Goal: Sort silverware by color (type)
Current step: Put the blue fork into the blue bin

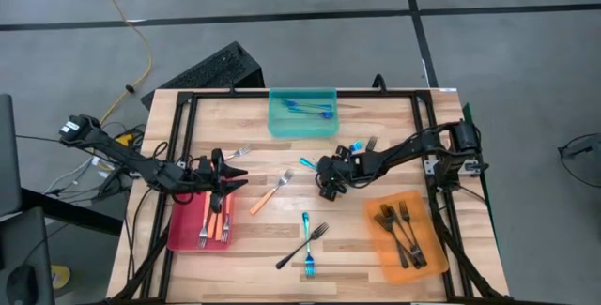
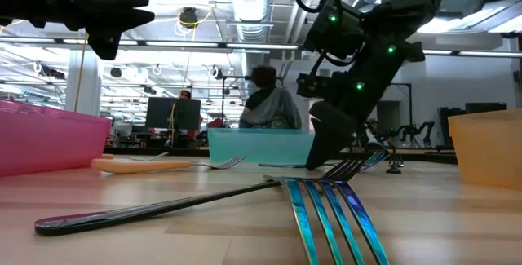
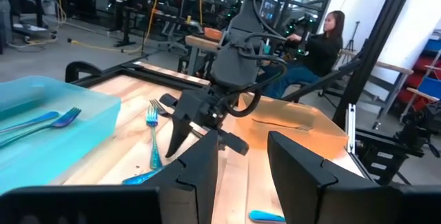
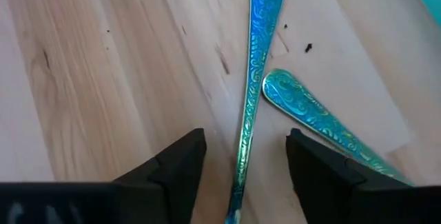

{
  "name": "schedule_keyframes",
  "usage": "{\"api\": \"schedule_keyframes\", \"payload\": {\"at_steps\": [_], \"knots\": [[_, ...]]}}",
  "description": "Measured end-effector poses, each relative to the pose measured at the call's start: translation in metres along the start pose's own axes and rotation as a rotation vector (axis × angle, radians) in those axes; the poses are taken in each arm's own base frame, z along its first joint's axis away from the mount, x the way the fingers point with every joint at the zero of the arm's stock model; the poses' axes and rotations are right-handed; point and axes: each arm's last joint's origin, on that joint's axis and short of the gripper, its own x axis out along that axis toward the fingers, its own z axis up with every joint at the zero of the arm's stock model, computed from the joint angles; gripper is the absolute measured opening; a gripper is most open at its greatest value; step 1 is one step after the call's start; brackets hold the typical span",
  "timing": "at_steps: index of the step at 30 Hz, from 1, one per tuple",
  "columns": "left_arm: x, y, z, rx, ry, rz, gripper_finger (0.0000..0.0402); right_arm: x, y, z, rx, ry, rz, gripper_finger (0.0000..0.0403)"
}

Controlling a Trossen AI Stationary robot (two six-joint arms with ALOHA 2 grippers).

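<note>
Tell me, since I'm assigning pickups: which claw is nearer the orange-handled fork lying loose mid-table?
Left. The left claw hovers just beside the orange-handled fork, over the red tray; the open right claw sits farther off, over blue forks.

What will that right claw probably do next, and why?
Probably close on the blue fork. The right claw is open, its fingers either side of that handle on the table, and the fork is not gripped yet.

Overhead looking down, tabletop level view, two close wrist views
</note>
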Motion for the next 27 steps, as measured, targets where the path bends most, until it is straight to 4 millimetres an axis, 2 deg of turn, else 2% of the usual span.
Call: {"api": "schedule_keyframes", "payload": {"at_steps": [9,13,19,27], "knots": [[0.0000,0.0000,0.0000,-0.003,0.000,0.000,0.0112,0.0007,0.0003,-0.0013,0.028,0.012,0.011,0.0095],[0.0000,0.0000,0.0000,-0.007,0.000,0.000,0.0112,0.0009,0.0007,-0.0011,0.031,0.007,0.016,0.0058],[0.0000,0.0002,-0.0006,-0.017,0.006,0.003,0.0112,0.0007,0.0026,-0.0008,0.071,-0.007,0.018,0.0032],[-0.0002,0.0039,-0.0060,-0.048,0.038,0.085,0.0112,-0.0055,0.0058,0.0057,0.114,-0.067,0.046,0.0033]]}}
